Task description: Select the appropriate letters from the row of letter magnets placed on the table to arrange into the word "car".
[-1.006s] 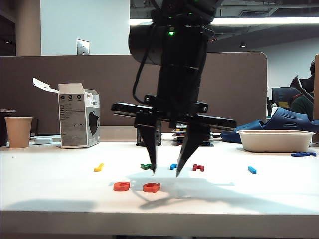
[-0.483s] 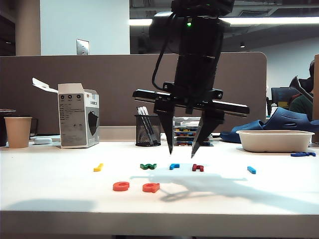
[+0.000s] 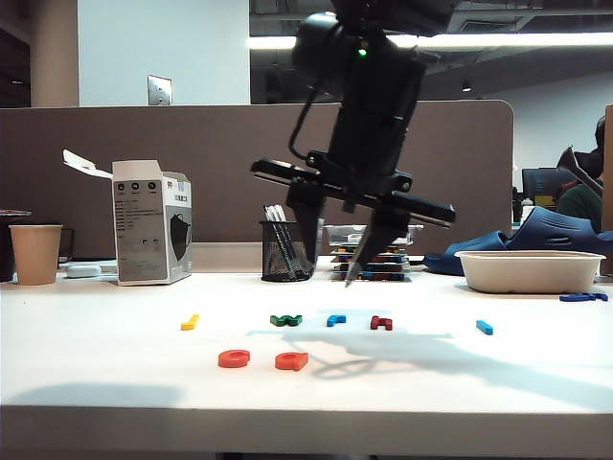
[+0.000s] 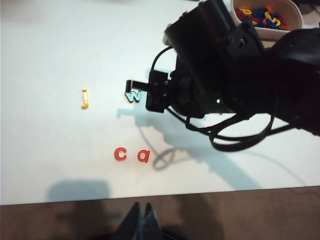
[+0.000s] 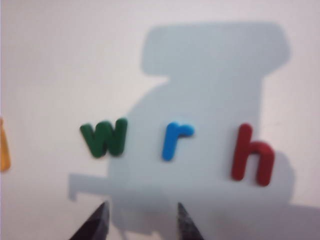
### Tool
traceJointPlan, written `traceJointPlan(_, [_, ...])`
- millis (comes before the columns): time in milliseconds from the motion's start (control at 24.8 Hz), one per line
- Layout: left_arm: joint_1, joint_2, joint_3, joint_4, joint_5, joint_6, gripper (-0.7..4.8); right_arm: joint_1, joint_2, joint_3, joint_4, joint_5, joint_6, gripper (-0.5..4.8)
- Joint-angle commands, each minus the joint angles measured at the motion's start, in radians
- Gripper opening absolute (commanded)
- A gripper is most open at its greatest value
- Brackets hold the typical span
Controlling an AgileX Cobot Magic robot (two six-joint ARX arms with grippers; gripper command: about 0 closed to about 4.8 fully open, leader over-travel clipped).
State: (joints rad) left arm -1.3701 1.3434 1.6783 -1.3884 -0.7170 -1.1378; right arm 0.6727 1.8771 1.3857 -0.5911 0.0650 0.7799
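Your right gripper (image 3: 330, 278) hangs in the air above the row of letters, tilted, its two fingers (image 5: 95, 225) spread apart with nothing between them; in the right wrist view the tips sit just short of the green "w" (image 5: 104, 137) and the light blue "r" (image 5: 175, 140), with the dark red "h" (image 5: 252, 156) beside the "r". On the white table (image 3: 115, 383), the orange "c" (image 3: 233, 358) and the orange "a" (image 3: 291, 360) lie side by side, close to the front edge and apart from the row behind them. That row runs from the yellow letter (image 3: 190, 322) through the green, the light blue "r" and the dark red one, and out to a straight light blue bar (image 3: 485, 327) well off to the right. Your left gripper (image 4: 141, 220) shows only as dark tips over the table's front edge, and they look pressed together and empty. At the back you can see a paper cup (image 3: 35, 254), a grey box (image 3: 151, 222), a mesh pen holder (image 3: 284, 251) and a white tray (image 3: 529, 270).
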Motion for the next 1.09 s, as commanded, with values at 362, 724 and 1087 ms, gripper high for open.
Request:
traceJointPlan(362, [0.001, -0.003, 0.001, 0.003, -0.003, 0.001, -0.06, -0.025, 0.042, 0.001, 0.075, -0.047, -0.003, 1.47])
traceJointPlan(724, [0.001, -0.003, 0.001, 0.003, -0.003, 0.001, -0.05, -0.035, 0.08, 0.001, 0.102, -0.042, -0.002, 1.47])
traceJointPlan(1087, [0.0, -0.003, 0.001, 0.003, -0.003, 0.001, -0.05, -0.044, 0.101, 0.001, 0.102, -0.049, -0.002, 1.44])
